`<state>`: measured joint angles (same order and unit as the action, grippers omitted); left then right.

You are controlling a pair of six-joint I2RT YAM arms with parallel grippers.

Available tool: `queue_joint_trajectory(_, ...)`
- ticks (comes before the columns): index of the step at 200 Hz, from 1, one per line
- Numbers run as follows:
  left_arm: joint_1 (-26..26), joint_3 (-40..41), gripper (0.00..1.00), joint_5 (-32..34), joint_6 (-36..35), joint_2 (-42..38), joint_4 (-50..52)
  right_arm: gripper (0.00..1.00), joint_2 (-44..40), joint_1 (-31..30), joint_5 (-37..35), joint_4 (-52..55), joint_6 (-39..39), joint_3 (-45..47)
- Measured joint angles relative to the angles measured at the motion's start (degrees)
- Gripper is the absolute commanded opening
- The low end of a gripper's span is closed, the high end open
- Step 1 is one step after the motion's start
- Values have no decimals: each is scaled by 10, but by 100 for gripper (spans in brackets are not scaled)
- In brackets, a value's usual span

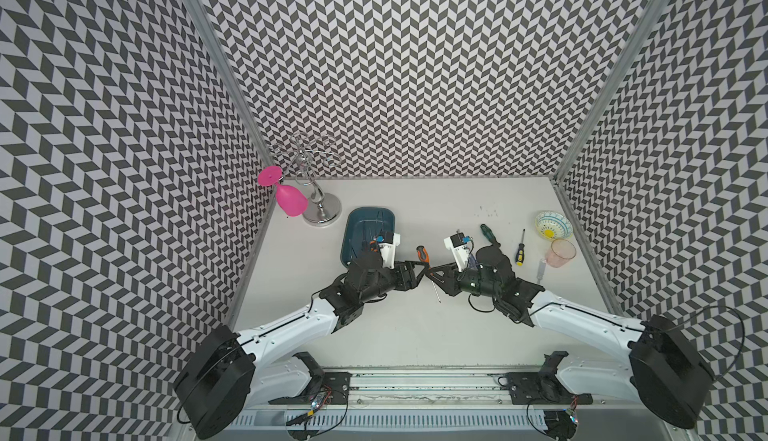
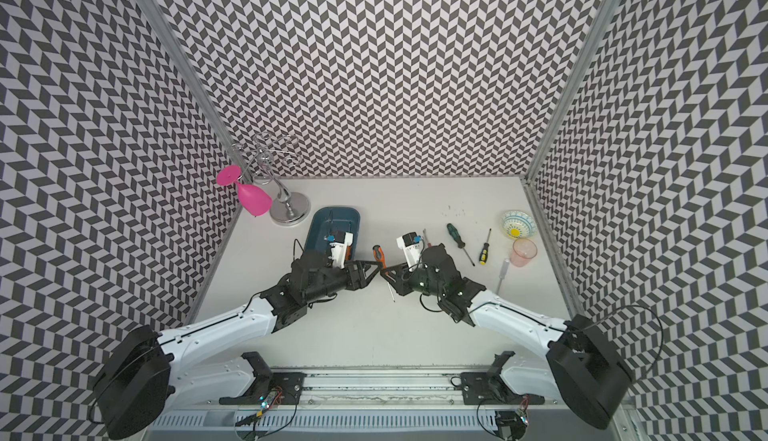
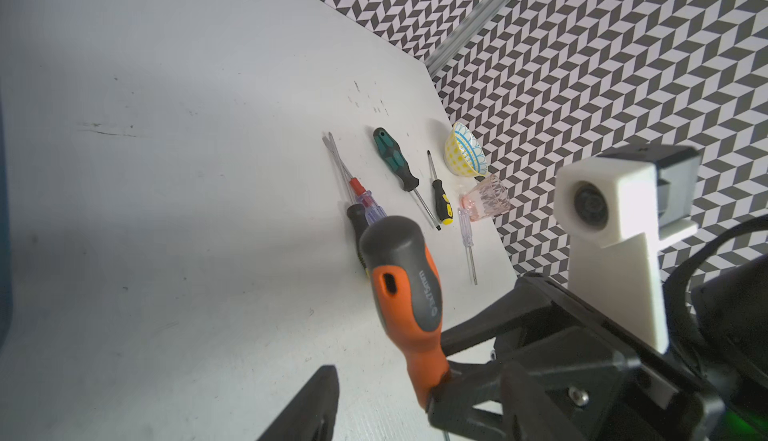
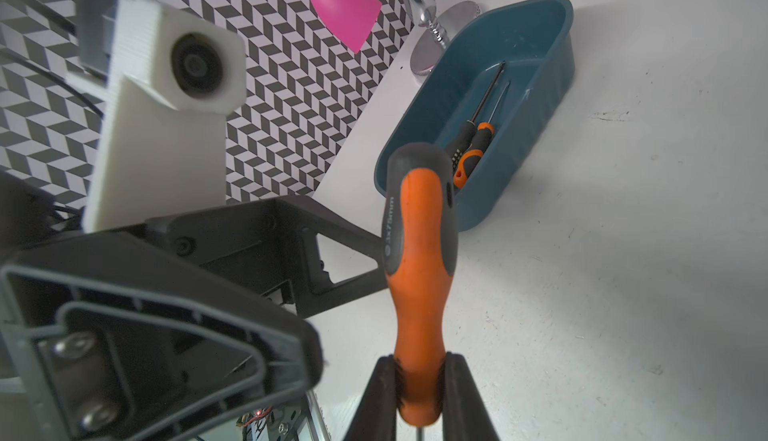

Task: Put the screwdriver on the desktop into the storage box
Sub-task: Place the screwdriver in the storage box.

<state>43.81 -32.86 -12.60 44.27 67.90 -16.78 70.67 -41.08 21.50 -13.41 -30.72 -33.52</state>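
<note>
An orange-and-grey screwdriver (image 1: 422,253) (image 4: 419,252) hangs over the middle of the white desktop (image 1: 415,326), handle pointing to the back. My right gripper (image 4: 419,364) is shut on its narrow orange neck. My left gripper (image 1: 424,269) faces it tip to tip and stands open. One of its fingers (image 3: 311,405) is apart from the handle (image 3: 405,276); the other blends into the black parts beside the neck. The teal storage box (image 1: 351,227) (image 4: 552,56) lies behind the left arm and holds two screwdrivers (image 4: 473,143).
On the right of the desktop lie a green-handled screwdriver (image 1: 487,233), a yellow-black one (image 1: 520,252) and a clear one (image 1: 540,270). Beside them are a patterned bowl (image 1: 552,225) and a pink cup (image 1: 561,252). A pink goblet (image 1: 291,200) hangs on a chrome rack (image 1: 322,210) at back left.
</note>
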Motion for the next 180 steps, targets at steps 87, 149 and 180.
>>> queue_joint_trajectory(87,20,-40,31,8,2,58,-17,13,-26,3,11,-9,-4,16)
queue_joint_trajectory(149,24,-64,5,10,-2,80,-7,31,-30,8,-1,-9,1,18)
queue_joint_trajectory(180,28,-100,2,20,-25,84,15,38,-30,8,0,3,2,18)
